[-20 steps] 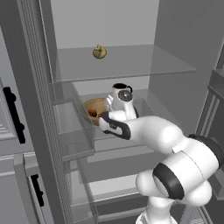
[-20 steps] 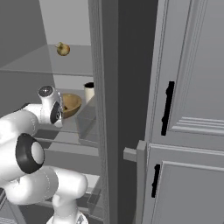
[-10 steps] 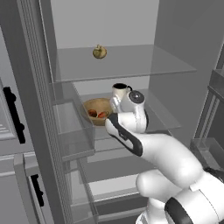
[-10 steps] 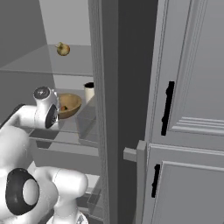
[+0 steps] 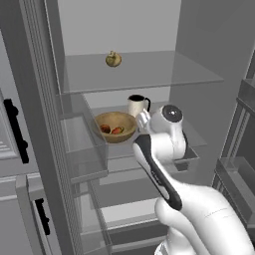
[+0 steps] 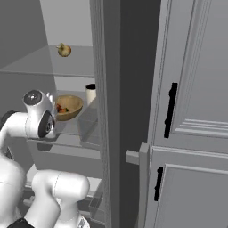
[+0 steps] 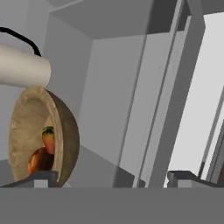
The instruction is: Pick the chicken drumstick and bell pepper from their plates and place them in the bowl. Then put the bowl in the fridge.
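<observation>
Tool [image 7: 111, 177] fingertips sit wide apart, nothing between them, just off the wide light tan wooden bowl [image 5: 115, 126]. Bowl sits on the middle glass shelf [image 5: 194, 137] of the tall grey fridge [image 5: 124, 30], toward the shelf's left front edge. Inside it: small red-orange bell pepper [image 5: 117, 130] and orange-brown chicken drumstick [image 5: 105, 128], touching. White mug with dark rim [image 5: 137, 104] stands just behind the bowl. Yellowish-brown round fruit [image 5: 113, 59] on the upper glass shelf [image 5: 149, 69]. Grey cabinet doors with black handles [image 6: 171, 109] right of the fridge.
</observation>
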Robot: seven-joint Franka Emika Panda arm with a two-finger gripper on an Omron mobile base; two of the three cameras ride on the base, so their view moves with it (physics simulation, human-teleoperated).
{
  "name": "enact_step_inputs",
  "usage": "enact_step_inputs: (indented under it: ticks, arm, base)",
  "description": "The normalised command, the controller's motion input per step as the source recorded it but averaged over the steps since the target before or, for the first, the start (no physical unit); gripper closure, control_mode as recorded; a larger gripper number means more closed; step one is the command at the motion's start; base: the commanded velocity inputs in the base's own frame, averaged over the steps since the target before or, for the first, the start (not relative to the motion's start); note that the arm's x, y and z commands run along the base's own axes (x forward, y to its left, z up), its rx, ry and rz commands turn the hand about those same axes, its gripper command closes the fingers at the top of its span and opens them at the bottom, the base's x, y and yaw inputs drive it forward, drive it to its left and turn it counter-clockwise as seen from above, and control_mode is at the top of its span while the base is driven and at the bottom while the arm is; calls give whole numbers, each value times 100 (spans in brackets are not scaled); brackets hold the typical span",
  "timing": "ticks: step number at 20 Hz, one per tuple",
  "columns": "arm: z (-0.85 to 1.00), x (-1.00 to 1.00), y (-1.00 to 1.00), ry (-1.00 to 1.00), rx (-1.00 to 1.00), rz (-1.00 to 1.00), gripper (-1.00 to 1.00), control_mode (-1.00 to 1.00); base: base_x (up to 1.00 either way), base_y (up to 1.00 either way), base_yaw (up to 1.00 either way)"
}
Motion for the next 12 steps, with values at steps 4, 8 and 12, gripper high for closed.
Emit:
enact_step_inputs:
  ticks: [4, 8, 12]
  arm:
    - [41, -100, -29, -2, 2, -9, -100, -100]
    - [49, -99, -11, -6, 1, -10, -100, -100]
    - [59, -80, 0, -5, 0, -11, -100, -100]
  base:
    - [0, 0, 0]
    - [0, 0, 0]
    - [0, 0, 0]
